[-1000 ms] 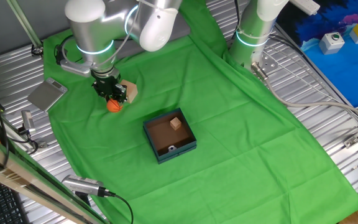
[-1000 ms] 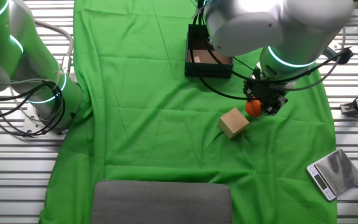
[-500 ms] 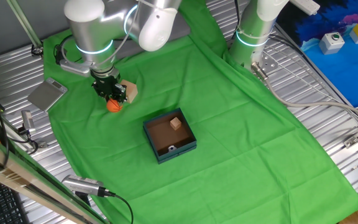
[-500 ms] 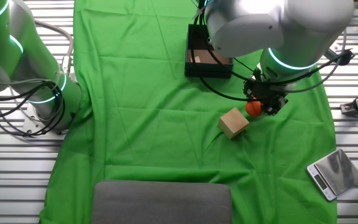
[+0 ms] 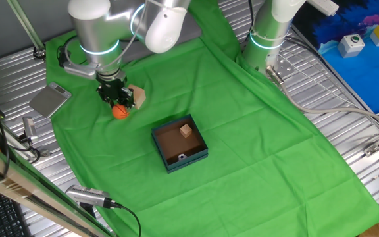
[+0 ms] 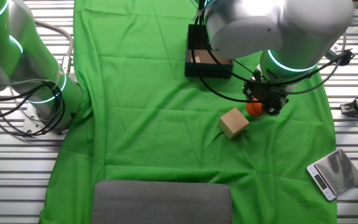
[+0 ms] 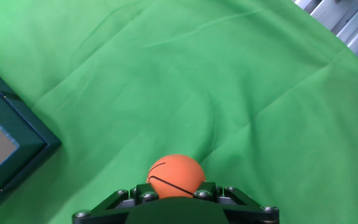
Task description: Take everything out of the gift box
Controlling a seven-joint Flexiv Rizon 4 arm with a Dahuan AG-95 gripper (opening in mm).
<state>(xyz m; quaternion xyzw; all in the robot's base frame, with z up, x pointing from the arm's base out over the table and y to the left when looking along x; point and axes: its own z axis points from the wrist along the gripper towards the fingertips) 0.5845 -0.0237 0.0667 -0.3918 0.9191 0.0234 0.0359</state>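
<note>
Green cloth (image 5: 255, 131) is spread over a ribbed metal tabletop (image 5: 347, 112), and all the task's things are laid on it. Near the middle of the cloth, the small square gift box with dark teal-blue outer walls and a brown inside (image 5: 179, 144) is seen open, and inside it a small tan wooden cube (image 5: 187, 130) sits toward one wall while a tiny black-and-white soccer ball (image 5: 181, 157) rests by the opposite wall. Well apart from the box, the black two-finger gripper (image 5: 115, 100) of the silver arm is lowered close to the cloth, with the small orange ball (image 5: 120, 111) at its tip; in the hand view the ball (image 7: 176, 176) is seen lying just ahead of the gripper's base, on the cloth. Whether the ball is pinched or only sits between loosened fingers cannot be told from any view. A second tan wooden cube (image 6: 234, 122) lies on the cloth just beside the ball and gripper. A flat grey square plate (image 5: 50, 100) is placed across the cloth's edge.
</note>
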